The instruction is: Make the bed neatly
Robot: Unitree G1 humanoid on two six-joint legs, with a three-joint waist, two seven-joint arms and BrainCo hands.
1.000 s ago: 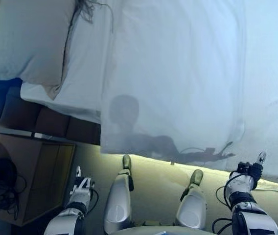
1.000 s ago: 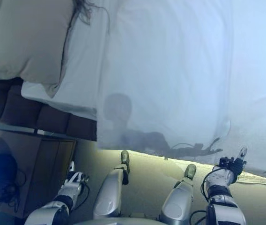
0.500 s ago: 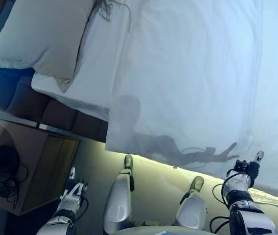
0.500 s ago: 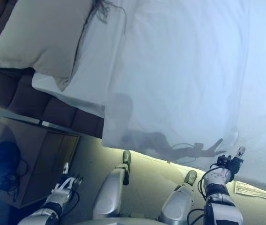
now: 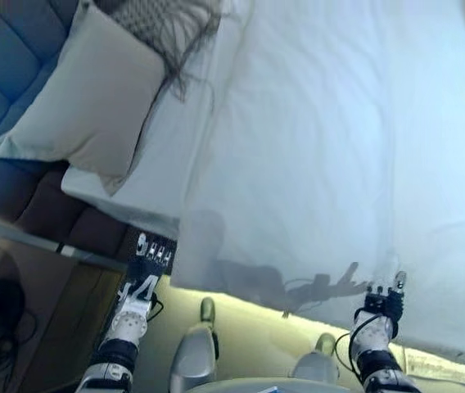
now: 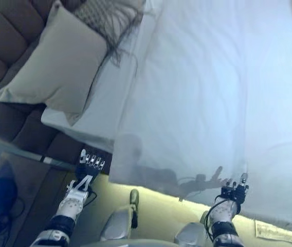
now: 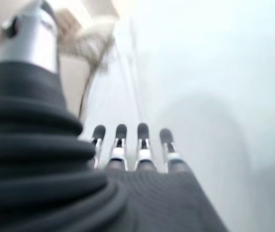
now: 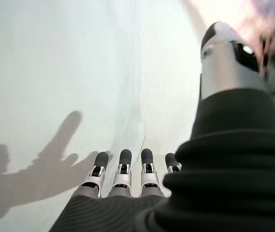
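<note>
White duvet (image 5: 322,155) overhangs bed edge. Pillow (image 5: 93,98) beside it, wooden nightstand (image 5: 44,286) below. Left hand (image 5: 146,260) and right hand (image 5: 382,296): fingers straight, holding nothing.

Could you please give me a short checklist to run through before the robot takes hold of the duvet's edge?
1. Left hand open, fingers straight: ok.
2. Right hand open, holding nothing: ok.
3. Both hands near the white duvet's hanging edge: ok.
4. Duvet pulled up to the pillow: not ok, a strip of sheet shows between them.
5. Duvet surface fairly flat in view: ok.
6. Far side of the bed even: cannot tell, out of view.
</note>
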